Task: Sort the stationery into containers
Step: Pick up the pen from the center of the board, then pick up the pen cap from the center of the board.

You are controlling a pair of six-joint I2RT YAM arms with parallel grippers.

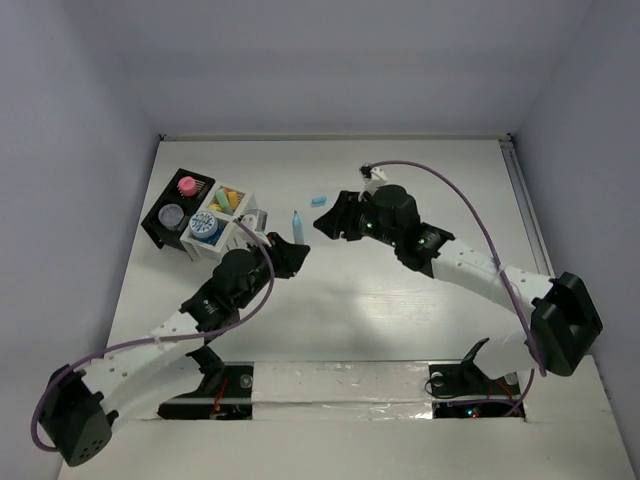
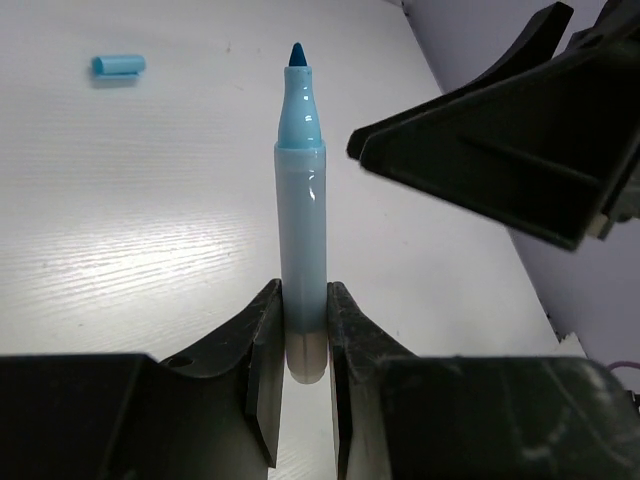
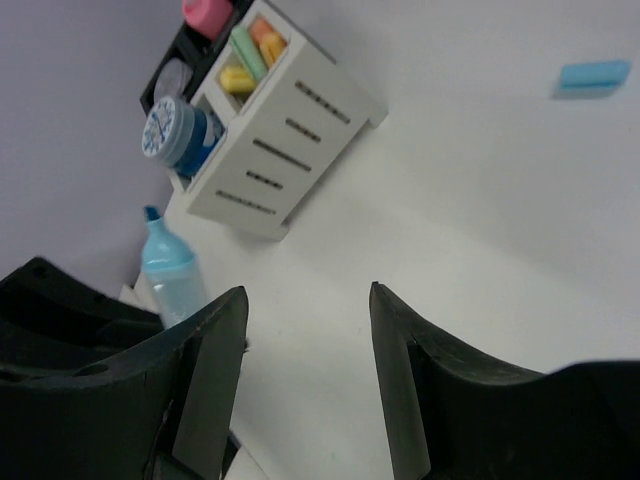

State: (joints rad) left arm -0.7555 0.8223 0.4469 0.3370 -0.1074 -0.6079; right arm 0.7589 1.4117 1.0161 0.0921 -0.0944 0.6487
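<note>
With the tray (image 1: 155, 228) and box (image 1: 256, 219) at upper left partly filled, an uncapped marker (image 2: 302, 250) is clamped in the left gripper (image 2: 302, 345) at centre, the right gripper (image 3: 305, 370) spread empty, the cap (image 1: 319, 200) left loose above.

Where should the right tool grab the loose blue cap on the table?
Around its middle, across the short round width, coming straight down. The cap lies flat on its side on the table with nothing touching it, so the fingers can likely straddle it. The right tool is open and holds nothing.
</note>
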